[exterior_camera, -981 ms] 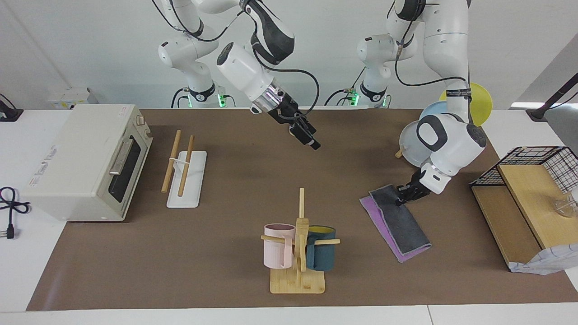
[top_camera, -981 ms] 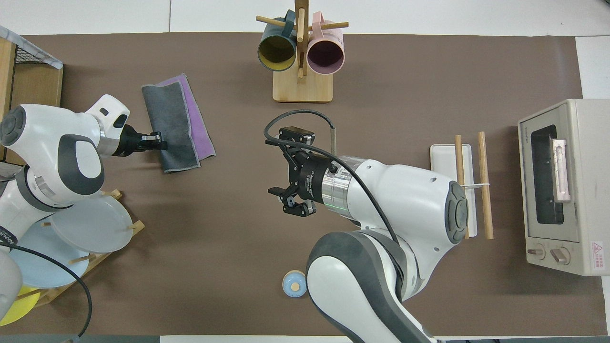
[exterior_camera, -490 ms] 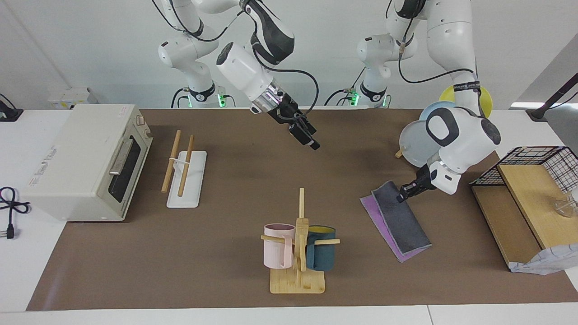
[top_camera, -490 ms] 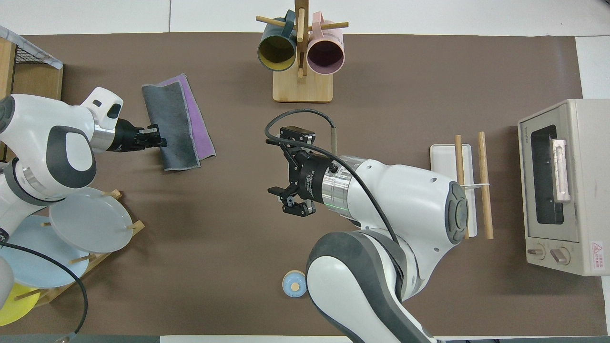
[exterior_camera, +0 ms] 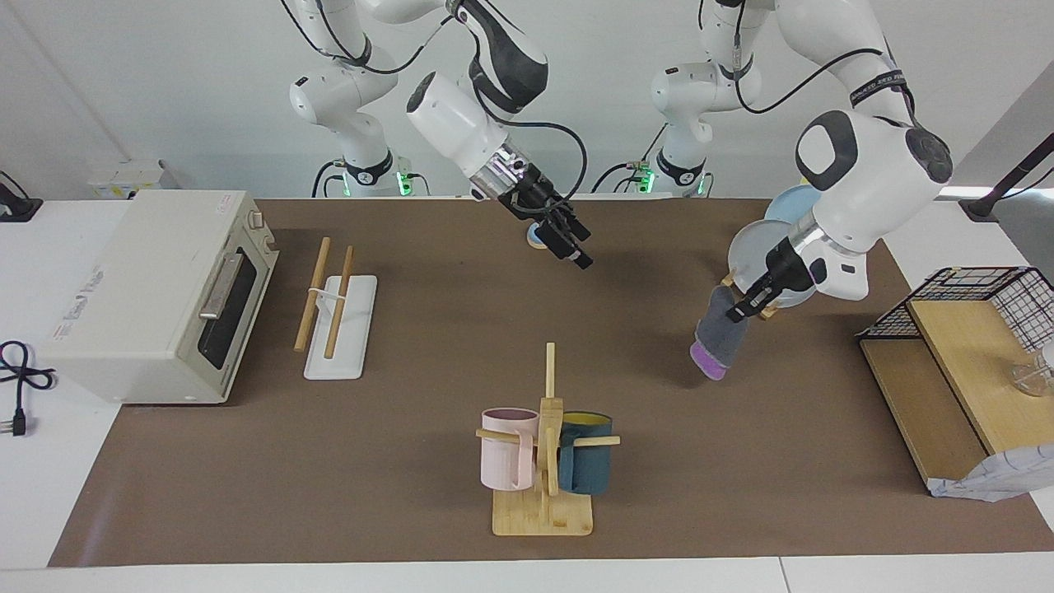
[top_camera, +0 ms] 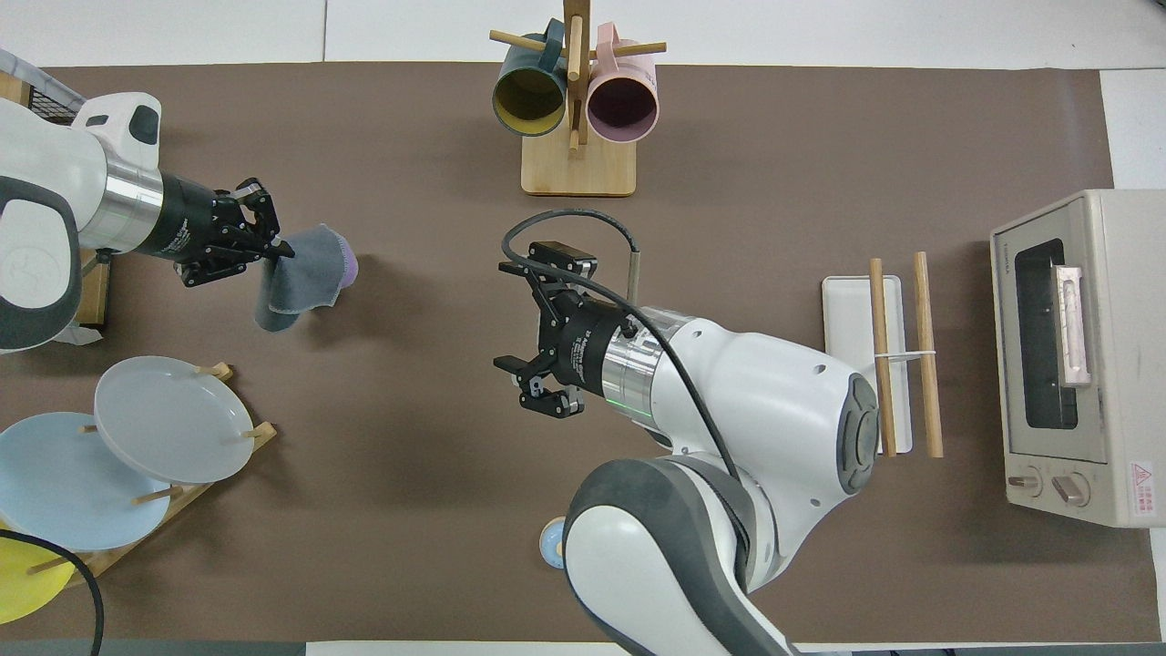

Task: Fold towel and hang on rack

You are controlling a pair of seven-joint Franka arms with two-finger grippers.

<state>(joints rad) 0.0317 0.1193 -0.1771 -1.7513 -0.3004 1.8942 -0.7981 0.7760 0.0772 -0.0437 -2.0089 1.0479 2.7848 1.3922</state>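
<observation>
The towel (exterior_camera: 718,342) hangs folded in the air, dark grey outside with a purple edge at the bottom, over the mat near the left arm's end of the table; it also shows in the overhead view (top_camera: 305,278). My left gripper (exterior_camera: 741,311) is shut on the towel's upper edge and shows in the overhead view (top_camera: 273,248) too. The rack (exterior_camera: 338,317), two wooden rods on a white base, stands next to the toaster oven; the overhead view (top_camera: 879,355) shows it as well. My right gripper (exterior_camera: 574,247) is open and empty, raised over the middle of the mat (top_camera: 501,314).
A wooden mug tree (exterior_camera: 545,461) with a pink and a teal mug stands farthest from the robots. A toaster oven (exterior_camera: 156,292) is at the right arm's end. A plate stand (top_camera: 137,456) and a wire-basket shelf (exterior_camera: 963,346) are at the left arm's end. A small blue round thing (top_camera: 549,544) lies near the robots.
My left gripper has lifted the towel off the mat and carried it up; the towel now hangs bunched instead of lying flat. The right gripper has shifted slightly.
</observation>
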